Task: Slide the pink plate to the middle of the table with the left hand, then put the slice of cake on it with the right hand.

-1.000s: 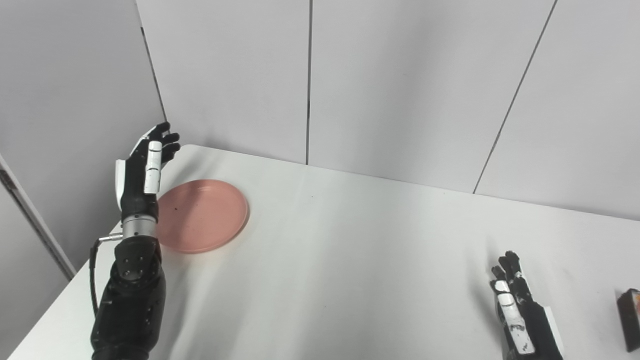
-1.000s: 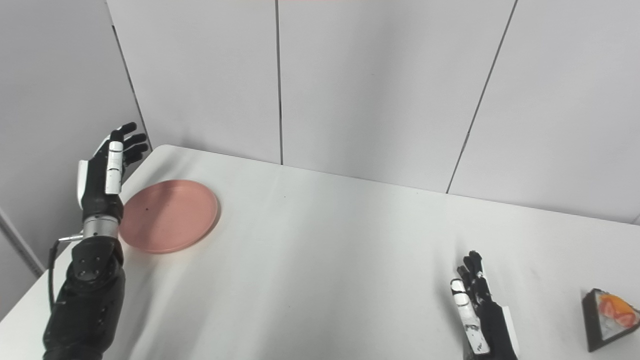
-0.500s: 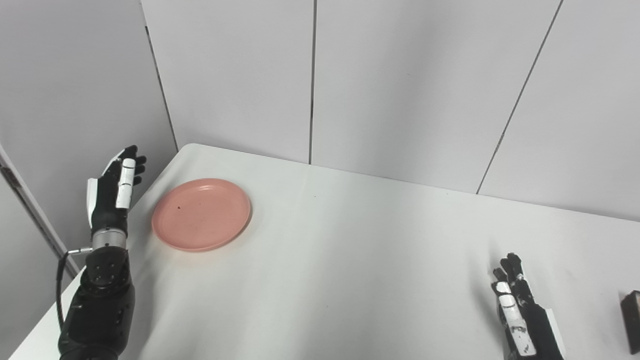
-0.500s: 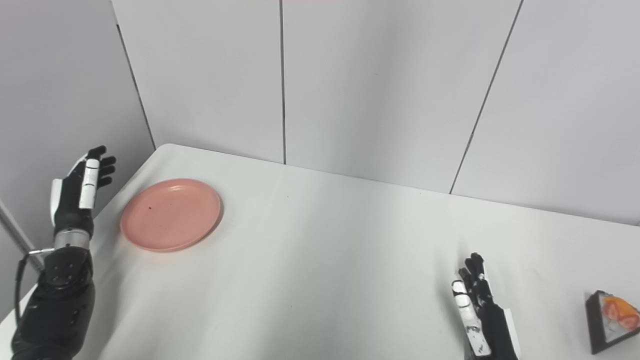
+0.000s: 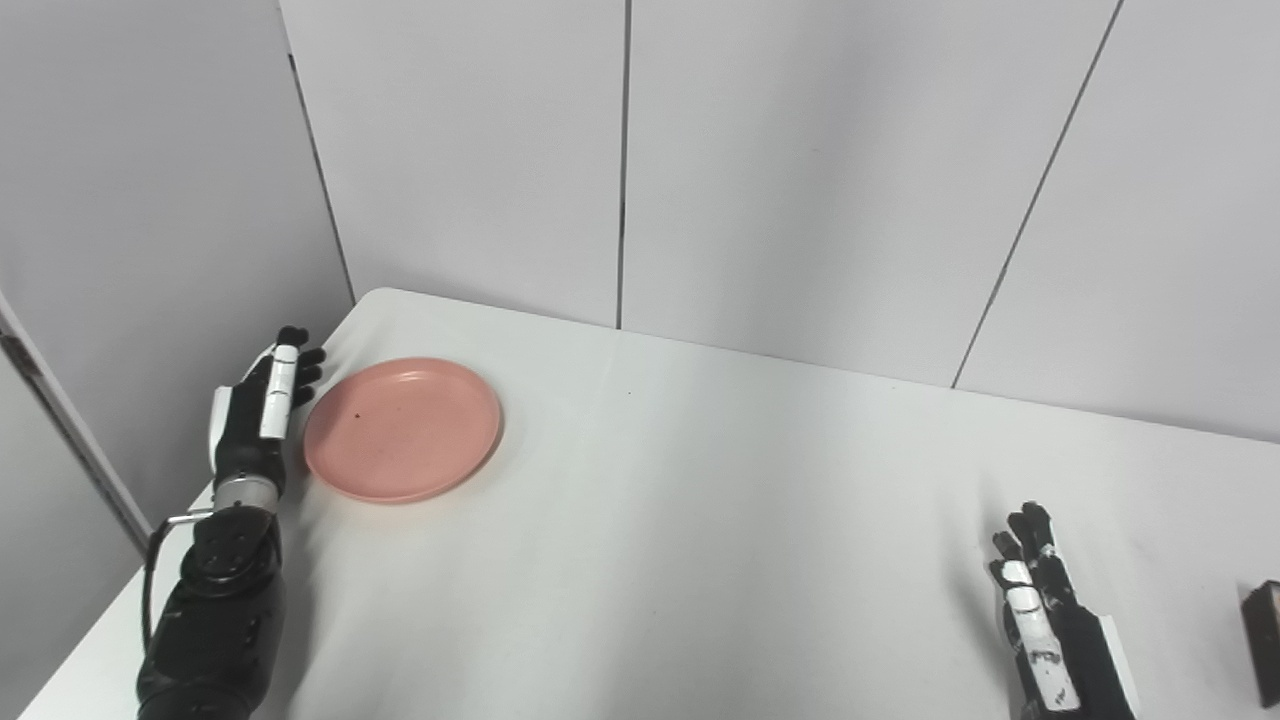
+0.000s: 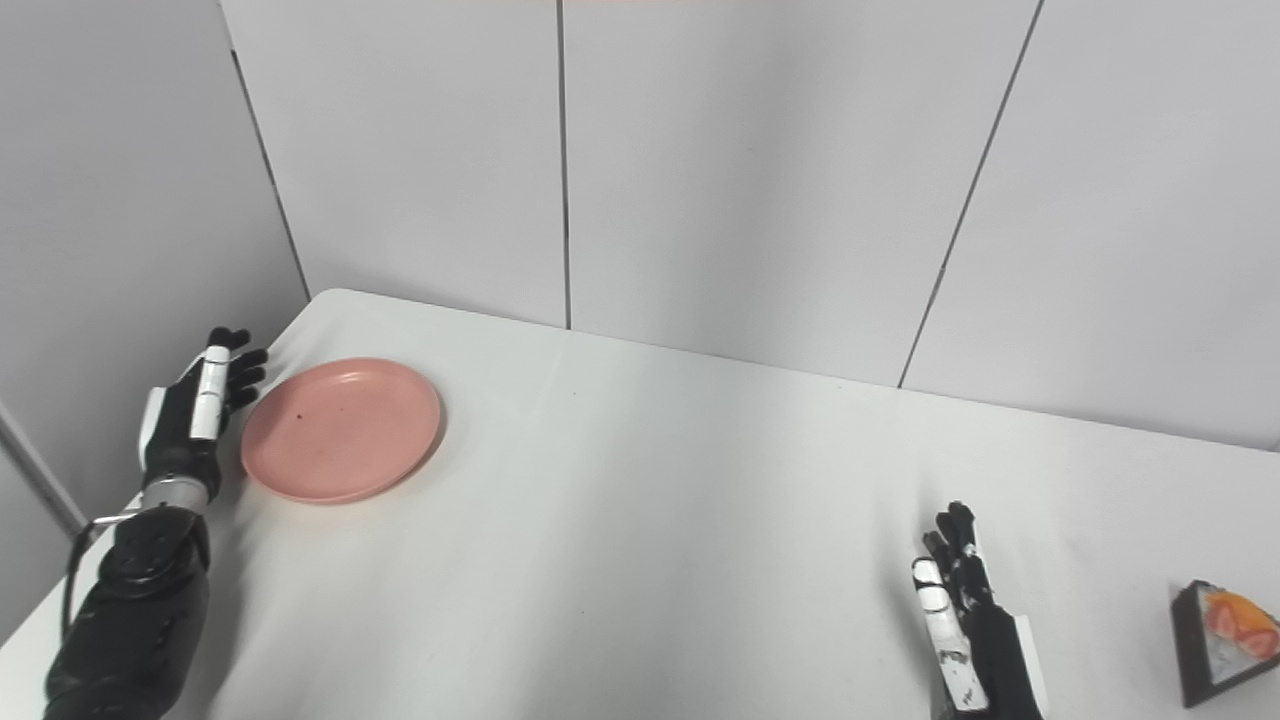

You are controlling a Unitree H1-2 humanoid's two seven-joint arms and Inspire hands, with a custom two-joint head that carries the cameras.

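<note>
A pink plate lies empty on the white table near its far left corner. My left hand is open, fingers straight and pointing away, standing on edge just left of the plate's rim; I cannot tell if it touches. My right hand is open and empty, low over the table at the front right. A slice of cake, dark with white cream and orange fruit, sits on the table right of the right hand, partly cut off in the left eye view.
Grey wall panels stand close behind the table and along its left side. The table's left edge runs just under my left forearm.
My left hand came back in from beyond the table's left edge and lowered beside the plate's left rim. The plate and the right hand have stayed put. The camera shifted slightly.
</note>
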